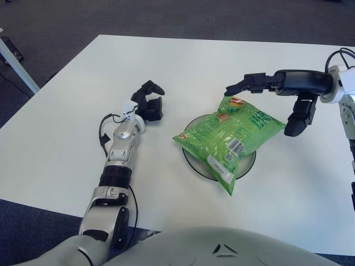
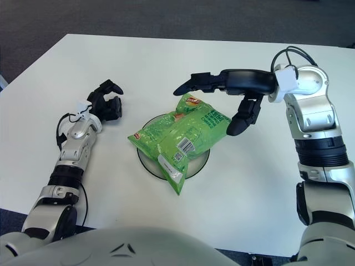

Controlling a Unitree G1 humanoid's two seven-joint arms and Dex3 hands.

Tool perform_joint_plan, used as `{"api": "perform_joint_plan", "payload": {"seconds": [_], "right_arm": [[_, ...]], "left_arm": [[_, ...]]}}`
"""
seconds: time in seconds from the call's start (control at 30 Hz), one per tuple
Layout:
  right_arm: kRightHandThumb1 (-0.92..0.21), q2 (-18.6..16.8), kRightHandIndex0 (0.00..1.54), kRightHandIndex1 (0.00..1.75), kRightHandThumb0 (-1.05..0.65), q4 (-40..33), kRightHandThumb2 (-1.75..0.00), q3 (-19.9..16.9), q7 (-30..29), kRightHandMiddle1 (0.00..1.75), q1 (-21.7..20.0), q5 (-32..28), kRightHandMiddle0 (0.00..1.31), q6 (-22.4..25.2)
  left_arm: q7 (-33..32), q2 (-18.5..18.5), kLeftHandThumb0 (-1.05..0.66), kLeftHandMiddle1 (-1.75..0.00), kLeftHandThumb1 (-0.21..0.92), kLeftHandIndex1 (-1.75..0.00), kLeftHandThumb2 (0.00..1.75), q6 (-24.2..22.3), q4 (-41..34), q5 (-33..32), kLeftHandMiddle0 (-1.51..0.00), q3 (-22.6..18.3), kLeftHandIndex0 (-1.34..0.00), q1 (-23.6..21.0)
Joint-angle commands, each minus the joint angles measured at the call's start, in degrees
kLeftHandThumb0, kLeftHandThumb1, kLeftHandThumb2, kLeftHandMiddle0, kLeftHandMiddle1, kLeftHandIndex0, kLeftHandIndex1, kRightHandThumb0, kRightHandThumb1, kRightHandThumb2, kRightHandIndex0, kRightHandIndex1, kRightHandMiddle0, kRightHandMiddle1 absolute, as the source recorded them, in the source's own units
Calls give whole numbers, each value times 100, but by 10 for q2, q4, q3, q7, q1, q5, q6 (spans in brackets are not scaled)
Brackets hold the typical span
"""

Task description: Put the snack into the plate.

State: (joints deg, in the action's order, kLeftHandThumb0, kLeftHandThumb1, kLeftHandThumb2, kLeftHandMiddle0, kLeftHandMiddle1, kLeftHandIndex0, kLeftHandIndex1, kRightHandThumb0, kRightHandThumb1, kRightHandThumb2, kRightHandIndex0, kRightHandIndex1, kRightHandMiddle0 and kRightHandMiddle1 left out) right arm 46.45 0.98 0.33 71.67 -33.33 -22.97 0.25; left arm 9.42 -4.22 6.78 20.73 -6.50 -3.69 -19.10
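The green snack bag [image 1: 227, 136] lies across the clear round plate [image 1: 195, 166], covering most of it and sticking out over the plate's front and right rim. My right hand [image 1: 265, 105] hovers just above and right of the bag's far end. Its long fingers [image 1: 249, 85] stretch out to the left and its thumb [image 1: 297, 119] hangs down beside the bag's right corner. It is open, holds nothing and is apart from the bag. My left hand [image 1: 148, 102] shows left of the plate, fingers relaxed and empty.
The white table [image 1: 166, 61] stretches wide around the plate, with its left edge slanting toward dark carpet [image 1: 50, 22]. A white leg of other furniture [image 1: 16, 64] stands at the far left, off the table.
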Motion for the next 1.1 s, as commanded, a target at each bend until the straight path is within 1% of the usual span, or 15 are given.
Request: {"api": "perform_joint_plan", "payload": {"seconds": [0.0,0.1,0.23,0.43,0.47,0.5,0.53,0.6,0.63,0.7,0.8,0.83,0.9,1.0,1.07], "right_arm": [[-58,18,6,3,-91,62,-57,-45,20,60,-13,-27,0,8],[-58,18,6,3,-93,95,-58,-60,23,60,-23,-32,0,19],[-61,22,6,3,-96,87,-57,-67,20,54,-46,-66,0,110],[-65,28,7,4,-96,51,-53,-90,4,49,-52,-72,0,136],[-65,26,7,4,-96,43,-53,-95,-17,49,-42,-56,0,125],[-60,24,10,6,-92,36,-56,-99,-33,58,-34,-43,0,117],[-58,25,11,7,-91,17,-58,-108,-58,61,-16,-30,0,113],[-47,25,14,12,-82,-12,-70,-120,-94,76,8,-11,0,112],[-44,23,15,14,-80,-25,-73,-125,-120,79,20,5,0,108],[-35,21,11,36,-70,-39,-86,-128,-149,90,32,23,0,102],[-27,16,7,55,-61,-50,-97,-134,-191,98,64,56,0,88],[-25,15,6,61,-57,-52,-101,-135,-200,100,72,63,0,85],[-21,10,6,67,-51,-53,-106,-148,-222,103,110,77,0,68],[-18,-6,6,76,-42,-83,-114,-173,-285,107,176,117,0,54],[-18,-15,6,80,-41,-91,-115,-183,-315,108,204,138,0,39]], "left_arm": [[4,7,-45,-175,39,-175,123,-9,34,-2,-117,0,-55,40],[4,7,-45,-175,39,-175,123,-8,36,-3,-116,-1,-55,39],[9,6,-45,-175,39,-175,123,-2,45,-6,-115,-3,-55,35],[13,5,-45,-175,39,-175,123,8,53,-6,-115,-4,-55,33],[13,6,-45,-175,39,-175,123,8,53,-6,-115,-4,-56,33],[13,6,-46,-175,38,-175,123,8,54,-6,-116,-4,-56,32],[11,6,-46,-175,38,-175,123,7,54,-5,-116,-4,-56,32],[9,6,-46,-175,38,-175,124,5,55,-4,-116,-5,-56,31],[8,6,-46,-175,38,-175,124,4,54,-3,-116,-5,-56,31],[7,6,-46,-175,38,-175,124,3,54,-3,-117,-5,-56,30],[7,7,-46,-175,37,-175,124,2,51,-2,-117,-5,-57,32],[7,7,-46,-175,37,-175,124,3,51,-2,-117,-5,-57,32],[6,8,-46,-175,37,-175,125,3,51,-2,-117,-5,-57,32],[3,8,-46,-175,37,-175,125,2,48,0,-118,-5,-57,33],[2,8,-46,-175,37,-175,124,0,46,0,-118,-6,-57,34]]}}
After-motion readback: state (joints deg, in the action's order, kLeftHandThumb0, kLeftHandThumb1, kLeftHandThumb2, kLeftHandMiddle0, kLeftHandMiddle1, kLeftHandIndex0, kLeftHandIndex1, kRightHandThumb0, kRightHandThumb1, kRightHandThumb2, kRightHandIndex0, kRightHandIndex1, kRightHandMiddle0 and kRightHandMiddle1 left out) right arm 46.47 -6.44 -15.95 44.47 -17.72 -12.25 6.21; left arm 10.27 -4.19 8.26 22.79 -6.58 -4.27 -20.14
